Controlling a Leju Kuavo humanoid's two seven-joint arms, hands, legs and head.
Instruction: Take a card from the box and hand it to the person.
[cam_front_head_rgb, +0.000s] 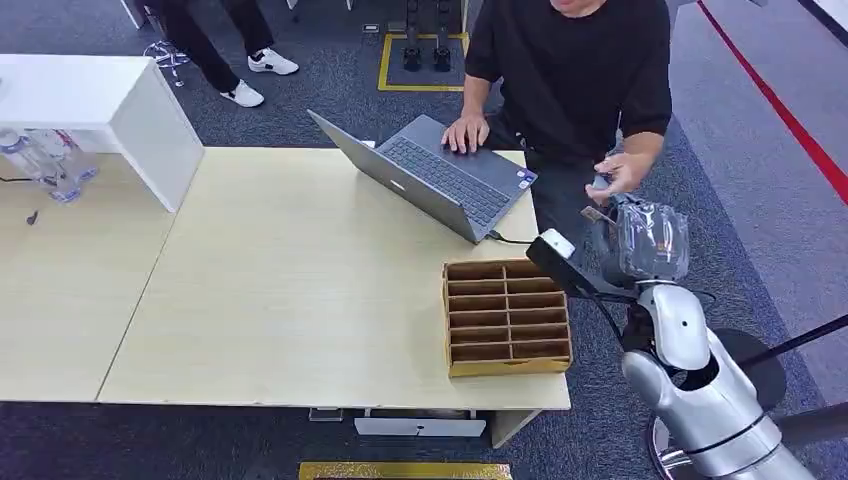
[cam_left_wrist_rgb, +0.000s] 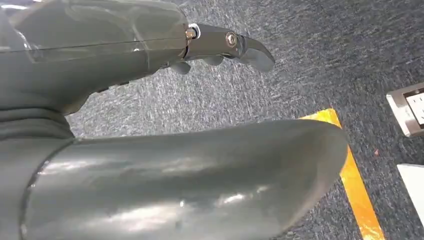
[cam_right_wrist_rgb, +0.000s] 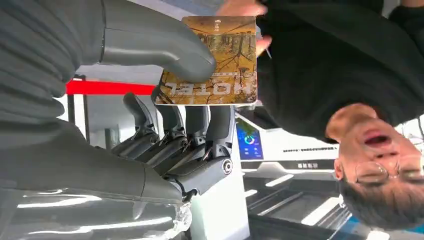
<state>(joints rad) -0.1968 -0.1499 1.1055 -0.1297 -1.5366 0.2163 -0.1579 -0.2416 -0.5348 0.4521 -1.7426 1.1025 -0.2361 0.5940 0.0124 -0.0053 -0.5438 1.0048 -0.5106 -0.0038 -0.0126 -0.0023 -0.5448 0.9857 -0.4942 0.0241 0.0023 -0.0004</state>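
Head view: the right hand (cam_front_head_rgb: 645, 240) is raised beyond the far right corner of the bench (cam_front_head_rgb: 300, 300), well clear of the compartmented cardboard box (cam_front_head_rgb: 507, 317) behind it. The person's hand (cam_front_head_rgb: 618, 172) reaches in just beyond the robot's fingers. If the robot lets go before that hand closes, the card would likely drop to the carpet.

Left wrist view: the left hand (cam_left_wrist_rgb: 215, 47) hangs over carpet, fingers held out nearly straight, holding nothing.

Right wrist view: the hotel card (cam_right_wrist_rgb: 215, 62) is pinched between the thick thumb (cam_right_wrist_rgb: 165, 45) and the dark fingers (cam_right_wrist_rgb: 200, 125) of the right hand. The person's fingertips (cam_right_wrist_rgb: 240, 7) sit at the card's far edge; contact cannot be confirmed. A pinch held too long could fight the pull.
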